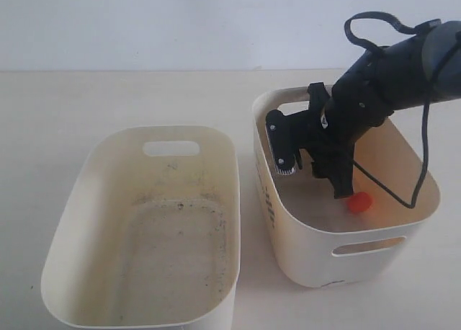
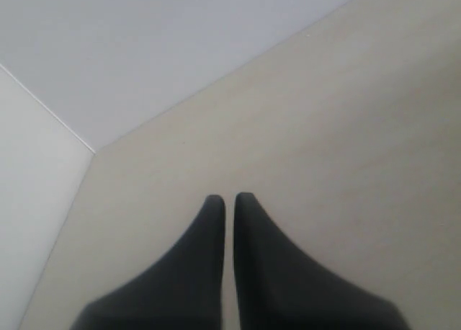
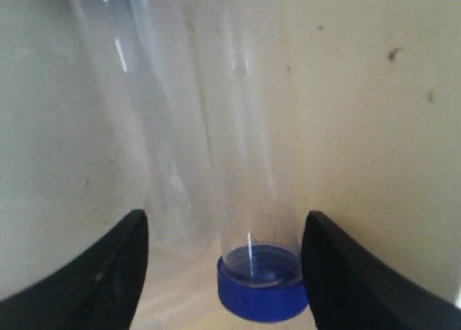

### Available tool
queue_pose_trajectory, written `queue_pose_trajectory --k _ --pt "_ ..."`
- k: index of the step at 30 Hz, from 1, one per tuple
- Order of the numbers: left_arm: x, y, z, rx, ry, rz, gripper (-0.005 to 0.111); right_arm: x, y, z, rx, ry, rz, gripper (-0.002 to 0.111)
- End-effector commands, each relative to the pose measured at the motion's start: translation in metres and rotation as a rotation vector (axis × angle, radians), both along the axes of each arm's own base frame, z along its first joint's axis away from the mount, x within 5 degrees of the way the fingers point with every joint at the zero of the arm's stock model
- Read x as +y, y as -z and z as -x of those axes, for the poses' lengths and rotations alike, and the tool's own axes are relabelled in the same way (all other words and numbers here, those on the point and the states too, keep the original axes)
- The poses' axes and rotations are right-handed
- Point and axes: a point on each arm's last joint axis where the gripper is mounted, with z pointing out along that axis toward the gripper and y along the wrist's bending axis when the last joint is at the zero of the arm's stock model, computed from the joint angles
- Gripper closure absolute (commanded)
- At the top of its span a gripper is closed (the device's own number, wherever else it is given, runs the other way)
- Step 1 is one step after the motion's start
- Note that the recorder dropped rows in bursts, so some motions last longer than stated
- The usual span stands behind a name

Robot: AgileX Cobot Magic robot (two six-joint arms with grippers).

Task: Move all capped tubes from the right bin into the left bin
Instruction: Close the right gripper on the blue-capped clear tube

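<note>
Capped tubes, and none of them had made the trip: the left bin showed only its dark-speckled floor, nothing in it at all. So as far as these views went, the whole job was ahead.

Down in the right bin went the right gripper, fingers spread wide, holding nothing. Right between those fingers lay a blue-capped tube, its blue cap nearest the wrist and its clear body running away from the fingertips, close against the bin's wall. Right beside it, its near end also between the fingers, was a second clear tube with a blue cap. Neither finger touched the tube yet.

Off to the side of the hand, low in the same bin, an orange-red cap peeked out past the arm; the rest of that tube was hidden.

Over on the other side, the left gripper had its fingers pressed nearly together on nothing, with only bare table beyond the tips.

Judged from this: zero moved, one lined up for the pinch, at least two more waiting.
</note>
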Motion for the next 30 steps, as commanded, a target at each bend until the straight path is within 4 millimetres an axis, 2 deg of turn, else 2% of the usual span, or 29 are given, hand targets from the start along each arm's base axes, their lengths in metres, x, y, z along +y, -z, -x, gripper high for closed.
queue_pose_trajectory --k 1,8,10,15,19,25,30 --pt "0.0 -0.001 0.0 -0.005 0.003 0.004 0.103 0.002 0.011 -0.002 -0.001 -0.01 -0.016 0.049" --pt "0.0 -0.001 0.0 -0.005 0.003 0.004 0.103 0.004 0.013 -0.005 -0.024 -0.02 -0.04 0.049" --pt "0.0 -0.001 0.0 -0.005 0.003 0.004 0.103 0.004 0.013 -0.005 -0.024 -0.021 -0.04 0.053" --pt "0.0 -0.001 0.0 -0.005 0.003 0.004 0.103 0.001 0.015 -0.002 0.018 -0.002 -0.009 0.087" --pt "0.0 -0.001 0.0 -0.005 0.003 0.004 0.103 -0.001 0.017 0.001 0.048 0.011 0.014 0.108" --pt "0.0 -0.001 0.0 -0.005 0.003 0.004 0.103 -0.003 0.015 0.003 0.069 0.025 0.03 0.108" --pt "0.0 -0.001 0.0 -0.005 0.003 0.004 0.103 -0.006 0.002 0.005 0.06 0.053 0.028 0.108"
